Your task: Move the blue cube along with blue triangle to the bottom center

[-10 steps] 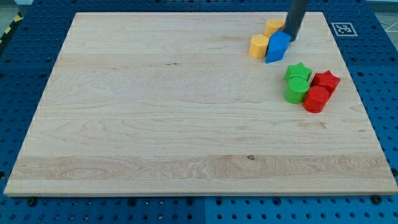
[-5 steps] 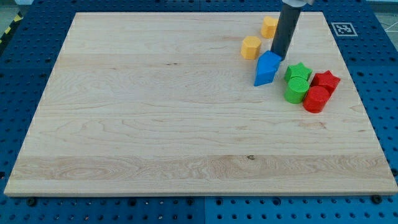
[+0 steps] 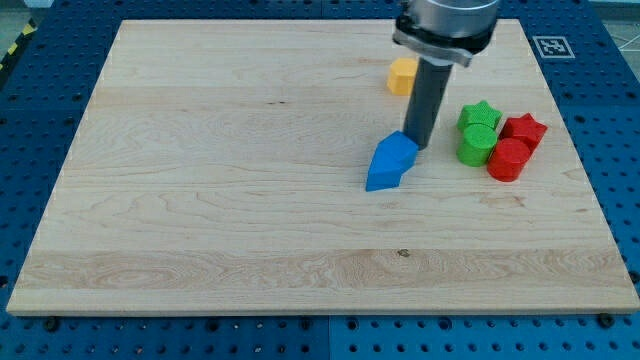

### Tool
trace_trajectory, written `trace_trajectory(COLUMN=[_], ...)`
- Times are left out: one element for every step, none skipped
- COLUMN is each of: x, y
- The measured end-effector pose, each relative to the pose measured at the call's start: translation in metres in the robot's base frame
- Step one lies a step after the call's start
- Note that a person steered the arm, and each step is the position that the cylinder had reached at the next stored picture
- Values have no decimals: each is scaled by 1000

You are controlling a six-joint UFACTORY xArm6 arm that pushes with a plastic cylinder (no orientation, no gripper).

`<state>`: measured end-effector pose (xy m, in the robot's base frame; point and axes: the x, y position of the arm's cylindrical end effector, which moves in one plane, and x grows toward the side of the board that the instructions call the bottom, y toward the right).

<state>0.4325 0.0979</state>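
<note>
The arm's grey housing (image 3: 445, 22) is cut off by the view's top and hides part of the board's far edge. Below it the dark rod (image 3: 430, 100) covers a strip of board just right of the yellow block (image 3: 403, 75), whose right edge it hides, so that block's shape cannot be told. The two blue blocks sit so tightly together that they read as one lump: the blue cube (image 3: 399, 151) is the upper right part and the blue triangle (image 3: 380, 174) the lower left wedge, though the seam between them is hard to make out.

My tip (image 3: 420, 146) has nothing to open or close and holds nothing; it rests against the upper right side of the blue cube, with the triangle on the cube's far side from it. The blue pair lies right of the board's centre, well above the bottom edge.

To the right of the tip a cluster sits near the board's (image 3: 230, 190) right edge: green star (image 3: 480, 114) above green cylinder (image 3: 475, 146), red star (image 3: 524, 129) above red cylinder (image 3: 508, 158), all touching or nearly so. No containers are in view.
</note>
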Motion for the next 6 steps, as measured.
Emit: trace_trajectory(x=[8,23,48,71,88,106], y=[-19,-33,-36,-36,-36,-36])
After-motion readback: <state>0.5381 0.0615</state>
